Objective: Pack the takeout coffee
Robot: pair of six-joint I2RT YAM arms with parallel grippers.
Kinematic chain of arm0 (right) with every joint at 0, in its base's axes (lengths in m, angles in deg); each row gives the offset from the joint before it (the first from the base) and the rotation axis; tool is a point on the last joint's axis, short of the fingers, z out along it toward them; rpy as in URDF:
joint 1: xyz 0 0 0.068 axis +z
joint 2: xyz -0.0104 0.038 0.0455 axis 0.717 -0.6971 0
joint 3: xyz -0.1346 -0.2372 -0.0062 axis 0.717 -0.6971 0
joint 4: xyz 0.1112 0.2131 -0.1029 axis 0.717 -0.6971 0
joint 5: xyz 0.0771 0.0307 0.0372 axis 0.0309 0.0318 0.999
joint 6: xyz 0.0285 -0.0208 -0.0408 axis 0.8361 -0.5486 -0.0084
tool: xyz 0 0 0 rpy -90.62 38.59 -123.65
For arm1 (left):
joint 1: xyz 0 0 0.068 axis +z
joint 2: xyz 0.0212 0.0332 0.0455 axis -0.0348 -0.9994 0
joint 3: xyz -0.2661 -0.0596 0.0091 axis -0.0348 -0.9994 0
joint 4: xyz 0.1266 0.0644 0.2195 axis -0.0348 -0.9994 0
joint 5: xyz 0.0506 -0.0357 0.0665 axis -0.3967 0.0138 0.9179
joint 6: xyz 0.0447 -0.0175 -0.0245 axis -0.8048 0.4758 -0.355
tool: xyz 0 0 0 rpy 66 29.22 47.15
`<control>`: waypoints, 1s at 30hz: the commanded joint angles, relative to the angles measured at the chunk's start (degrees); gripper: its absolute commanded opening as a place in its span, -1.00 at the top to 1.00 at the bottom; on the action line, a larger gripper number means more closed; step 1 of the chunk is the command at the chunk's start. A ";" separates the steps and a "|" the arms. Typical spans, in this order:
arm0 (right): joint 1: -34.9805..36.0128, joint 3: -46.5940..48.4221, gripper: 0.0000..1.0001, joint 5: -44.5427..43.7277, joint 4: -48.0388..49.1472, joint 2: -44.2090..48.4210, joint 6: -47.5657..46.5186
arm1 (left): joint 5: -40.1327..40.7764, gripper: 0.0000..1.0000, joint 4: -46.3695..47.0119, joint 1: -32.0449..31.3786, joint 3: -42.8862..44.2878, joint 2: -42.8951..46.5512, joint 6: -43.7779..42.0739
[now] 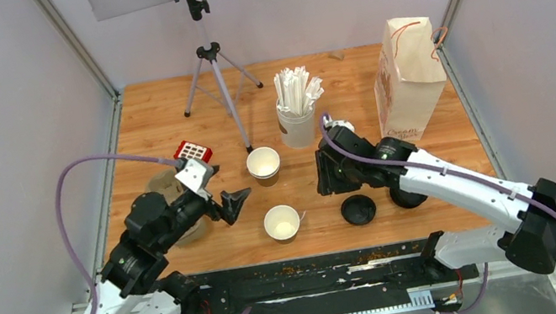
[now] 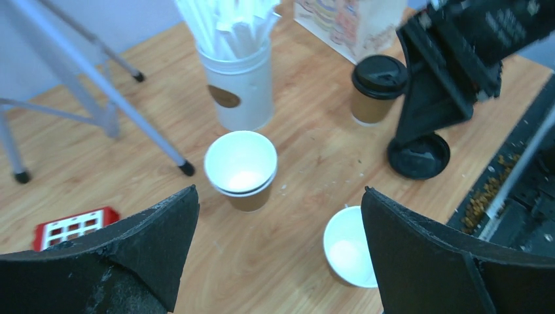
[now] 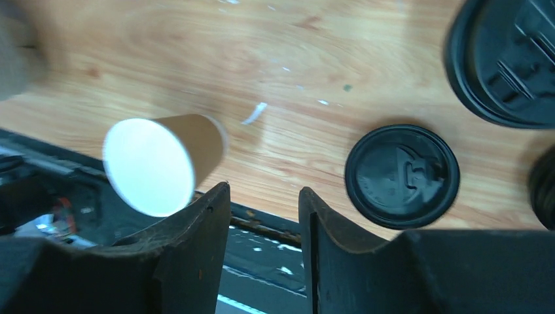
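Wood-grain planks made up the surface (image 1: 165,116) in the top view. Two round paper cups stood open on it, white inside: the far cup (image 1: 263,162) and the near cup (image 1: 281,223). One flat black plastic lid (image 1: 358,209) lay right of the near cup. One white straw cup (image 1: 298,126) bristled with paper-wrapped straws, one creased paper bag (image 1: 408,80) stood at the right, and one thin-legged tripod (image 1: 214,74) stood at the back. The left end effector (image 1: 233,205) hung left of both cups. The right end effector (image 1: 329,176) pointed down beside the lid, its gap unreadable from above.

From the left wrist, the left end effector (image 2: 278,196) stood wide, its two grainy black fingers (image 2: 157,255) holding nothing. The far cup (image 2: 241,163) was brown outside with a doubled rim. The near cup (image 2: 350,252) sat closer. One lidded cup (image 2: 378,88), brown under a glossy domed black top, stood upright between the straw cup (image 2: 239,91) and the right end effector (image 2: 425,127), near the bag (image 2: 353,23). The lid (image 2: 419,156) lay below that end effector. One red tray (image 2: 75,226) of small square cells lay flat at the left.

From the right wrist, the right end effector (image 3: 264,193) showed a narrow gap with nothing in it. The near cup (image 3: 160,163) and the lid (image 3: 402,175), moulded with a sip tab, sat beyond it. A second lid (image 3: 507,59) was cut off at the corner.
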 commanded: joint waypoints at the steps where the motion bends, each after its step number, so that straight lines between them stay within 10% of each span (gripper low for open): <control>1: 0.32 -4.33 0.13 -5.99 -2.73 -1.37 1.06 | 9.03 -1.00 -9.67 -0.23 3.84 3.28 -0.72; 30: 0.28 -18.49 0.53 -7.79 11.09 -12.24 -3.38 | 9.56 -1.00 -9.93 -0.29 -4.67 17.63 -1.85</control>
